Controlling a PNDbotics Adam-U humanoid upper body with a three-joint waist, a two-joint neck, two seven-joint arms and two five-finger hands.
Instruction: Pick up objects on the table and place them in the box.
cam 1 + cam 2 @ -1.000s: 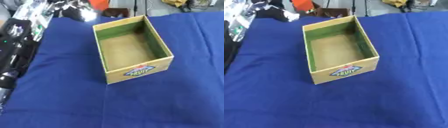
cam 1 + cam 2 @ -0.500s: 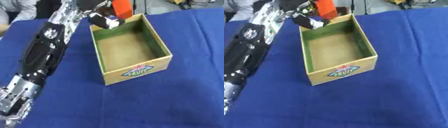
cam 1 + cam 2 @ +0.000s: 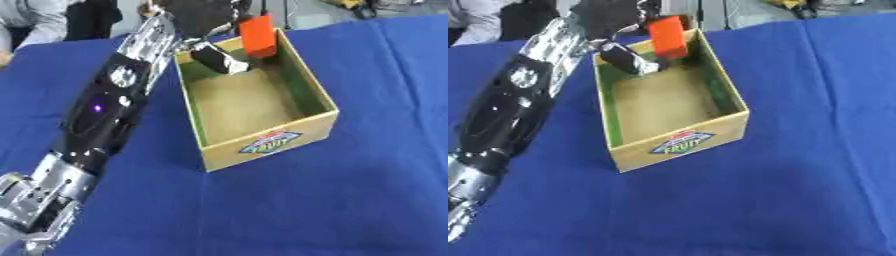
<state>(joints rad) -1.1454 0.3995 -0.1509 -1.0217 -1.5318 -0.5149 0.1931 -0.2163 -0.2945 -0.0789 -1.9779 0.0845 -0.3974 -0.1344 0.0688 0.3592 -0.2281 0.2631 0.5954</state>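
Observation:
A cardboard box (image 3: 271,146) with green inner walls and a fruit label on its front stands open on the blue tablecloth (image 3: 367,190). Nothing shows on its floor. My left arm runs from the lower left corner up to the box's far left corner. My left hand (image 3: 199,15) hangs over the far end of the box with its fingers curled on an orange-red block (image 3: 667,36). The block is upright, just above the far rim. One silver-tipped finger (image 3: 220,60) points down into the box. My right hand shows in neither view.
Blue cloth spreads to the right of the box and in front of it. My left forearm (image 3: 101,115) lies along the box's left side. Beyond the table's far edge are a seated person (image 3: 35,17) and floor clutter.
My left arm has swung from the left edge toward the box, bringing the orange-red block over the box's far end. The box has not moved.

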